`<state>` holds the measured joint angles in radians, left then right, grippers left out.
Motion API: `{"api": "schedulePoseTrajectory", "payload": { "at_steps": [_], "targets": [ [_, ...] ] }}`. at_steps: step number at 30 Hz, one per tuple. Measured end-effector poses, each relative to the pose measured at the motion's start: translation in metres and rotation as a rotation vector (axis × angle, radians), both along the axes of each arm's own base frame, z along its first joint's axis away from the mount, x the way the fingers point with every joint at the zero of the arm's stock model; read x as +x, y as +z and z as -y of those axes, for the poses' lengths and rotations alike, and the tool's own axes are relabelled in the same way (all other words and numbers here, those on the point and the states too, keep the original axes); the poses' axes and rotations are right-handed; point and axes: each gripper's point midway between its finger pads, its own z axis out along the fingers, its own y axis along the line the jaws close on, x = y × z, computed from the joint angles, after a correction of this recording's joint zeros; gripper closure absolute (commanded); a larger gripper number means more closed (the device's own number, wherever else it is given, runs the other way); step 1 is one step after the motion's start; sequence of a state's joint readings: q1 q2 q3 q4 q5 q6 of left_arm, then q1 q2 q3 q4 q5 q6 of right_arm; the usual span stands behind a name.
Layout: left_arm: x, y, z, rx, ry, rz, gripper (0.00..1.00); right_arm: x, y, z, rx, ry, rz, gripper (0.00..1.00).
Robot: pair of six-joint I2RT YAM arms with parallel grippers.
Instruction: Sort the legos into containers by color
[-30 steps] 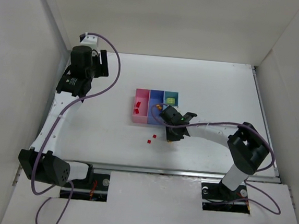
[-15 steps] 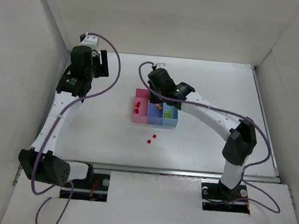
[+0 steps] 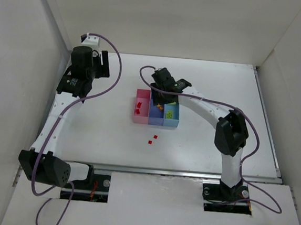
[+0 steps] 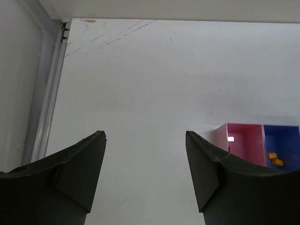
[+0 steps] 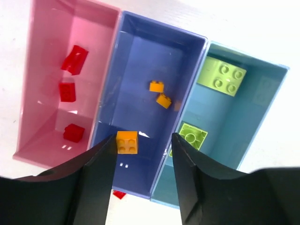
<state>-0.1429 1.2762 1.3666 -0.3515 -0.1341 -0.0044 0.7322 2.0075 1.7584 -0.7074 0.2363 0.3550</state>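
Three joined bins stand mid-table: pink (image 5: 42,70), blue-violet (image 5: 136,56), light blue (image 5: 243,122). My right gripper (image 5: 143,138) hovers over the blue-violet bin with its jaws wide apart. An orange lego (image 5: 126,142) sits against its left fingertip only. Two more orange legos (image 5: 156,86) lie in the blue-violet bin. Three red legos (image 5: 67,91) lie in the pink bin and two yellow-green ones (image 5: 221,76) in the light blue bin. Two red legos (image 3: 153,139) lie on the table in front of the bins. My left gripper (image 4: 145,136) is open and empty, high at the far left.
The white walls of the enclosure stand on the left, back and right. A metal rail (image 3: 187,173) runs along the table's near edge. The right arm (image 3: 209,104) reaches across the table behind the bins. One red lego (image 5: 119,194) shows just outside the blue-violet bin's near wall.
My right gripper has moved from the table in front of the bins up and back to over the blue-violet bin. The left arm has not moved.
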Motion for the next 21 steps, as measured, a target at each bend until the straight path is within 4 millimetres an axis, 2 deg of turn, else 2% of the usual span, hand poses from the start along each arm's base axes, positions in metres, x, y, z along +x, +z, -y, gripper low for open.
{"api": "schedulePoseTrajectory", "payload": {
  "at_steps": [3, 6, 8, 15, 18, 19, 20, 21],
  "targets": [
    [0.0, -0.003, 0.002, -0.004, -0.012, -0.006, 0.34, 0.0, 0.001, -0.002, 0.004, 0.017, 0.0, 0.35],
    [-0.001, -0.01, 0.007, -0.009, -0.037, -0.023, 0.34, -0.002, 0.001, -0.003, 0.01, 0.032, -0.01, 0.35],
    [-0.002, -0.014, 0.01, -0.014, -0.055, -0.033, 0.34, -0.002, 0.002, -0.003, 0.014, 0.035, -0.011, 0.41],
    [-0.003, -0.016, 0.014, -0.018, -0.086, -0.041, 0.33, -0.002, 0.005, -0.003, 0.019, 0.041, -0.009, 0.45],
    [-0.003, -0.016, 0.015, -0.018, -0.091, -0.042, 0.33, -0.003, 0.006, -0.003, 0.017, 0.043, -0.012, 0.33],
    [-0.003, -0.016, 0.015, -0.018, -0.092, -0.042, 0.33, -0.003, 0.007, -0.002, 0.014, 0.044, -0.014, 0.15],
    [-0.003, -0.016, 0.016, -0.019, -0.095, -0.042, 0.33, -0.004, 0.008, -0.002, 0.014, 0.044, -0.015, 0.1],
    [-0.003, -0.017, 0.016, -0.02, -0.097, -0.043, 0.33, -0.003, 0.01, -0.002, 0.014, 0.047, -0.011, 0.09]
  ]
}}
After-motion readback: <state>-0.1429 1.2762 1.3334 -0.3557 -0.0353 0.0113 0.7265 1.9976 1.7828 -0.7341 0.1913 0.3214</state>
